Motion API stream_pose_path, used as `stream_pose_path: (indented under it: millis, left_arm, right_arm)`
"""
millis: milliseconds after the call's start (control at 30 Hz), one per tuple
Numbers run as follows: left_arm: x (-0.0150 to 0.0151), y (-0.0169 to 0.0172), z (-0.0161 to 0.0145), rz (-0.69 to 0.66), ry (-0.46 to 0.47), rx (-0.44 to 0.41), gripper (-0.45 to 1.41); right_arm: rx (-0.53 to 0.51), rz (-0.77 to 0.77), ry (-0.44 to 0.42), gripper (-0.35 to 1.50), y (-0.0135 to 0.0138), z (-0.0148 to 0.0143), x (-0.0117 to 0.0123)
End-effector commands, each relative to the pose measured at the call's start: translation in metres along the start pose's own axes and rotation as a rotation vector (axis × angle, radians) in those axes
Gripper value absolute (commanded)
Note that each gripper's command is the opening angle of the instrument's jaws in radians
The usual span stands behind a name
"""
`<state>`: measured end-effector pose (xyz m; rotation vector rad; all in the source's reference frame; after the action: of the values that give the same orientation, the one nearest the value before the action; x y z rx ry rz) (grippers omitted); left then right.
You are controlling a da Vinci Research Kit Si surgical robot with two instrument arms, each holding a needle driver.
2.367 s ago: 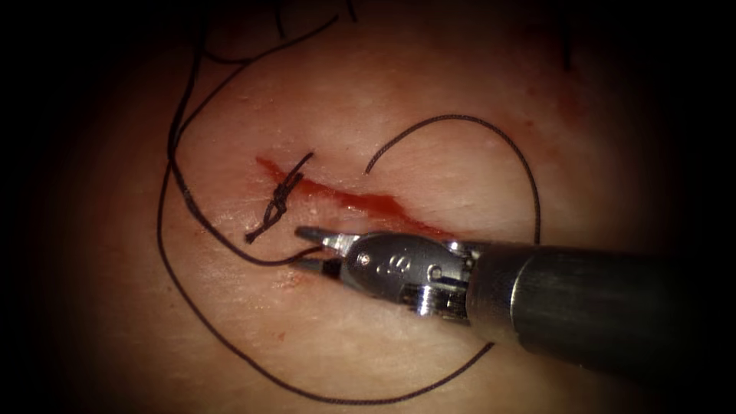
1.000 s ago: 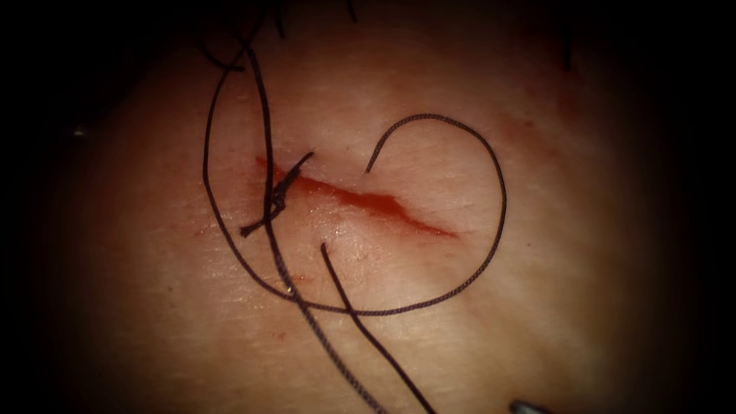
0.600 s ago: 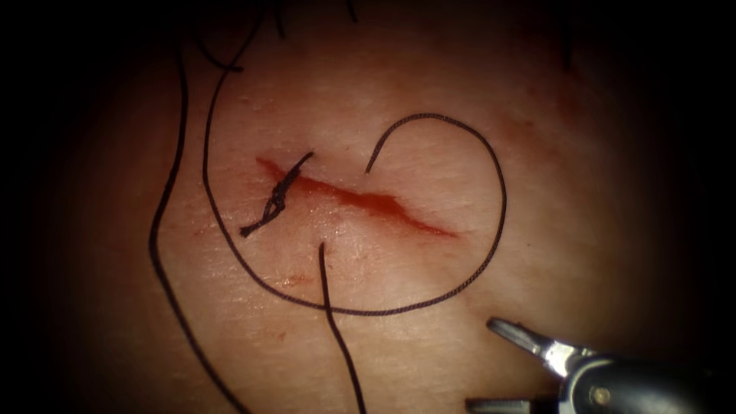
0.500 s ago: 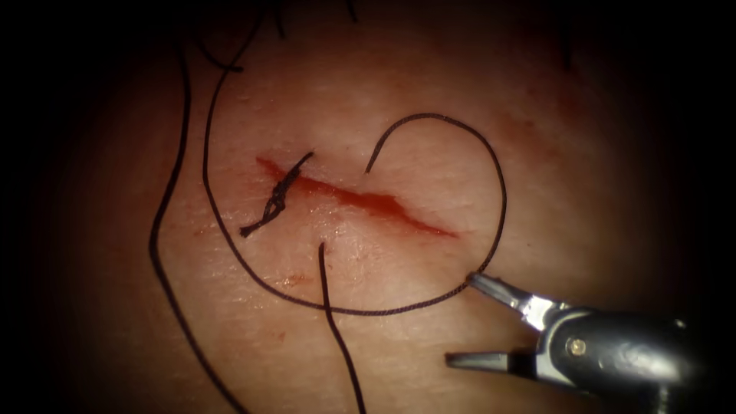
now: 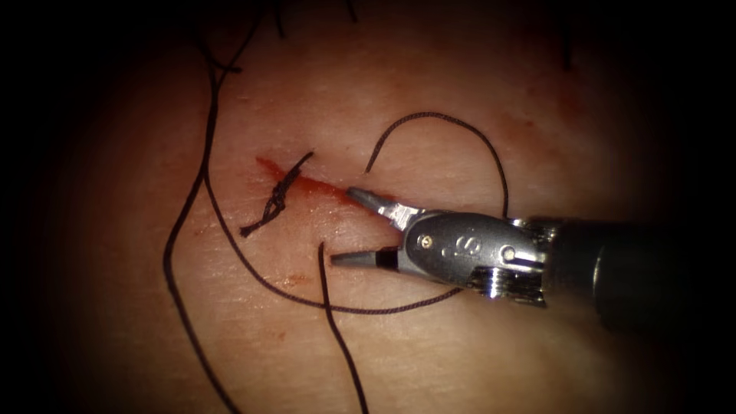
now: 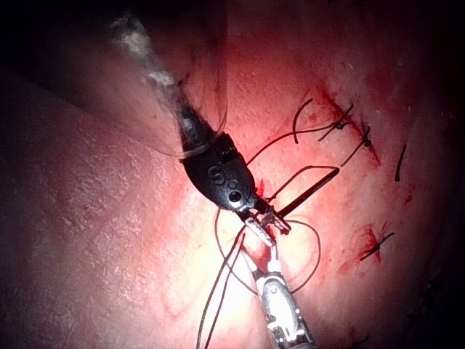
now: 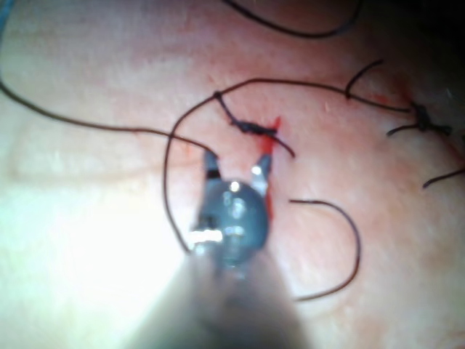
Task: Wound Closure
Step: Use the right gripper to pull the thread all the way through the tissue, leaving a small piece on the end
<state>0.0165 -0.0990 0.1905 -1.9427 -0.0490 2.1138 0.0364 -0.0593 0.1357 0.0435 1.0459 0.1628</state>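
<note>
Evidently a reach among loose thread, with nothing gripped yet.

Right at the middle of the cut (image 5: 383, 205), the right arm's tool (image 5: 349, 228) stands with its jaws spread wide and empty, one tip on the red line and the other just beside the spot below it where a thread comes out of the skin. To the left, a tied knot (image 5: 277, 198) crosses the cut, and the thread (image 5: 383, 310) loops loosely around over the tissue (image 5: 429, 360). What the left arm's tool (image 6: 282, 309) holds, and where the needle lies, I cannot tell. My guess: taking that thread calls for a small shift left and a careful close on the strand alone, clear of the tissue.
</note>
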Motion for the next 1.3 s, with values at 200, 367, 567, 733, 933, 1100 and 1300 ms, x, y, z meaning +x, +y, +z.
stream_pose_path:
  millis: [200,367,567,733,933,1100,1300]
  left_arm:
    - [-0.0007,0.0005,0.0005,-0.003,0.001,-0.002,-0.45]
    - [-0.0007,0.0005,0.0008,-0.003,0.003,-0.003,-0.45]
    - [-0.0007,0.0006,0.001,-0.003,0.006,-0.001,-0.45]
    - [-0.0007,0.0006,0.0014,-0.003,0.008,-0.005,-0.45]
    - [-0.0008,0.0005,0.0024,-0.003,0.008,-0.014,-0.45]
    - [-0.0011,0.001,0.0039,0.001,0.013,-0.026,-0.45]
    - [-0.0022,0.0019,0.0054,-0.005,0.017,-0.046,-0.45]
  right_arm:
    - [0.02,-0.029,-0.014,1.06,-0.0014,0.0015,-0.0012]
    - [0.017,-0.031,-0.014,1.0,-0.0013,0.003,-0.0006]
    - [0.032,-0.053,-0.001,0.56,-0.0016,0.0036,-0.0005]
    - [0.069,-0.087,0.024,-0.35,-0.0026,0.0026,-0.0011]
    - [0.089,-0.066,0.029,-0.35,-0.0061,-0.0025,-0.0007]
    - [0.084,-0.072,0.019,-0.35,-0.0104,-0.0104,0.0009]
    - [0.064,-0.064,0.004,-0.35,-0.0125,-0.0176,0.0022]
